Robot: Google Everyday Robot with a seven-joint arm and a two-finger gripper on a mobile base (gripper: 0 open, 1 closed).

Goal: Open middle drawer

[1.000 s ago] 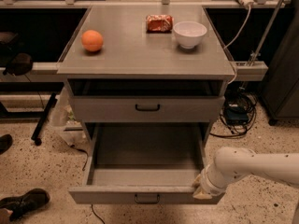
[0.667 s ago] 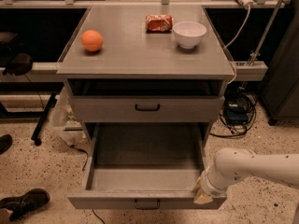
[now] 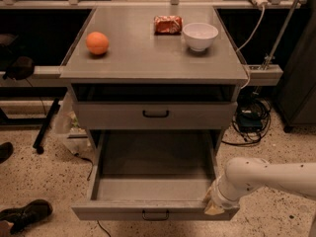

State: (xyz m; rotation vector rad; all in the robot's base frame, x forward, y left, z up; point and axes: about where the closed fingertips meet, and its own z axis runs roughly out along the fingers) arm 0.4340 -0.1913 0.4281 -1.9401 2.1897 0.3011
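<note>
The gray cabinet [image 3: 153, 63] has a drawer with a black bar handle just under its top [image 3: 155, 114], its front nearly flush. Below it the middle drawer [image 3: 153, 186] is pulled far out, and its plain gray box interior shows empty. Its front [image 3: 123, 212] with a small black handle [image 3: 155, 215] is near the bottom of the view. My gripper [image 3: 213, 206], on the white arm [image 3: 266, 177] that comes in from the right, is at the drawer's front right corner and touches its front edge. A third drawer is hidden below.
On the cabinet top are an orange [image 3: 97, 42], a red snack packet [image 3: 168, 24] and a white bowl [image 3: 200, 35]. A dark shoe [image 3: 27, 214] lies on the floor at the left. Cables [image 3: 252, 120] and a bag [image 3: 66, 125] lie beside the cabinet.
The middle drawer has slid a little further out toward the camera, and my gripper has moved with its right front corner.
</note>
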